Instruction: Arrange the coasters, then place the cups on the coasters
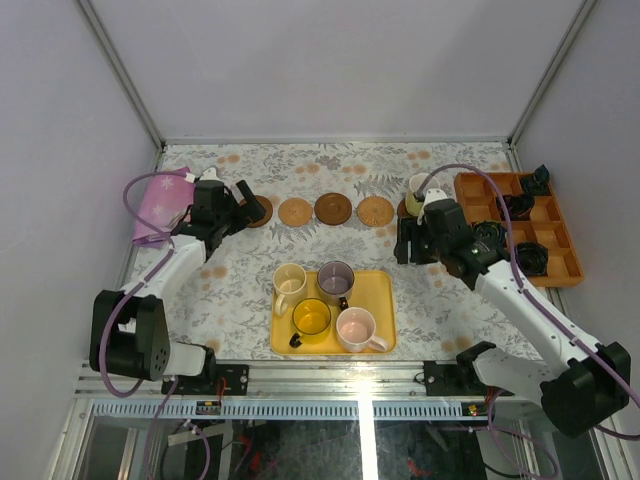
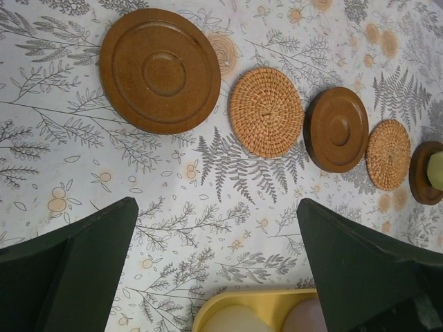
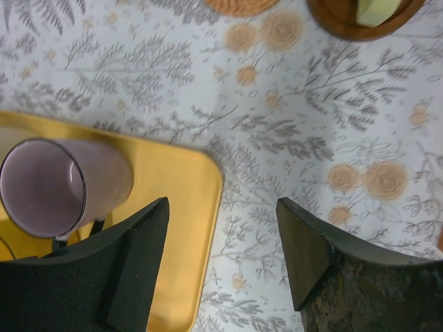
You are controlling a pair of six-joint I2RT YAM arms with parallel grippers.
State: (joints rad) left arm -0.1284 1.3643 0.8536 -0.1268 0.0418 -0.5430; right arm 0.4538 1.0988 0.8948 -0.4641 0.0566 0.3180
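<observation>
Going for the purple cup on the yellow tray.
My right gripper hangs released and empty over the tray's right edge; the cup is off to the left, not yet between its fingers. Four coasters beyond the tray lie bare, and a pale cup fills the fifth. My left gripper, also released, hovers beyond the tray's left corner.

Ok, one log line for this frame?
coasters: five in a row | pale cup: on far-right coaster | other four cups: on yellow tray | left gripper: open, empty | right gripper: open, empty
</observation>
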